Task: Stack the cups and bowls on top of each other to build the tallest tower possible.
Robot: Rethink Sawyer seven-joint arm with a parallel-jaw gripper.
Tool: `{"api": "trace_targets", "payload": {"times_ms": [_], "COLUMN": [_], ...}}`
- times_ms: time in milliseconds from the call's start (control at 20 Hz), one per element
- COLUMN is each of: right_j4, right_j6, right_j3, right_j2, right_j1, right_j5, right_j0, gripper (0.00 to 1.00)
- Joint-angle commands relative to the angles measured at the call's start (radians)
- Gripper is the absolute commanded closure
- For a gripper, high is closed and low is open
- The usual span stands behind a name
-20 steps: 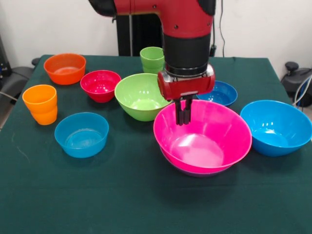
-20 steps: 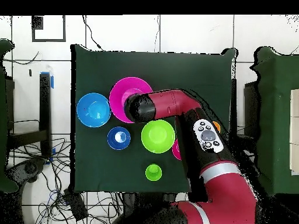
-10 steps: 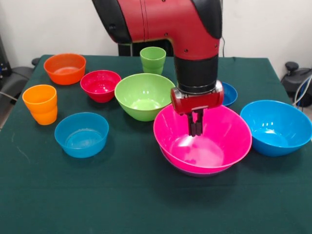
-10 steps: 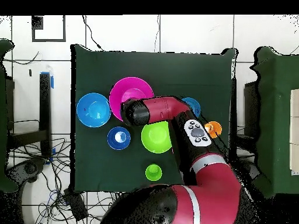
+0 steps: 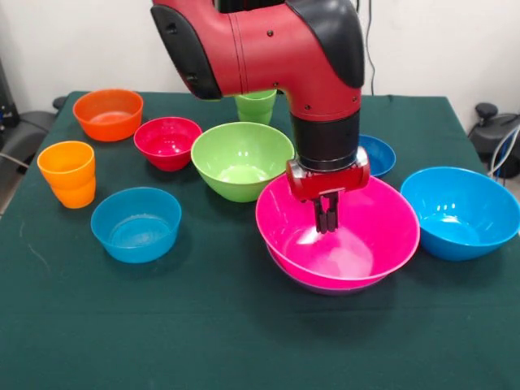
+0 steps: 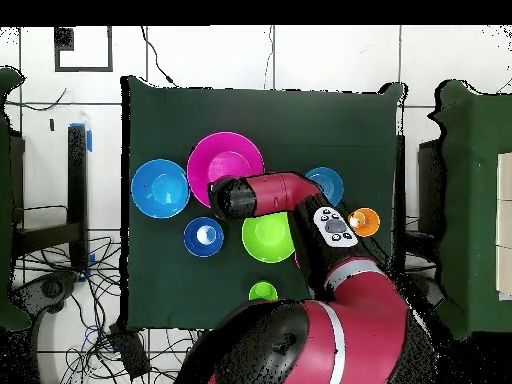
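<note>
The red and black robot arm (image 5: 268,49) bends at a bulky elbow high over the far middle of the green-clothed counter (image 5: 244,325), and its black forearm drops straight down to a red wrist block. Below it the gripper (image 5: 327,213) hangs vertically inside the wide glossy pink plastic bowl (image 5: 357,244), toward that bowl's far wall and above its floor; the jaws appear pressed together with nothing between them, though the thin dark tips are hard to separate from this angle. The pink bowl sits nested in a purple bowl (image 5: 325,287), of which only a thin rim shows beneath, at the near right of centre. Just beside it to the far left stands the large lime green bowl (image 5: 240,158), and to the right the large sky-blue bowl (image 5: 459,211). A small dark-blue bowl (image 5: 378,153) peeks out behind the wrist. On the left lie the small light-blue bowl (image 5: 136,223), the small red bowl (image 5: 166,140), the small orange bowl (image 5: 108,112) and the ribbed orange plastic tumbler (image 5: 67,173). The light green tumbler (image 5: 256,107) stands at the far side, only its top partly hidden by the arm.
</note>
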Motion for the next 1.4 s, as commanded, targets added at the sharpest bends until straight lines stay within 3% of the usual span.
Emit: {"api": "trace_targets", "payload": {"times_ms": [50, 300, 600, 1000, 1400], "right_j4": [-0.011, -0.023, -0.053, -0.094, -0.08], "right_j6": [0.04, -0.007, -0.056, -0.023, 0.033], "right_j3": [-0.049, -0.09, -0.112, -0.129, -0.17], "right_j2": [-0.01, 0.012, 0.024, -0.009, -0.039], "right_j1": [0.001, 0.041, 0.028, 0.009, 0.092], "right_j5": [0.003, 0.008, 0.009, -0.06, -0.068], "right_j0": [-0.004, -0.028, -0.039, -0.009, 0.031], "gripper": [1.0, 1.0, 1.0, 1.0, 1.0]}}
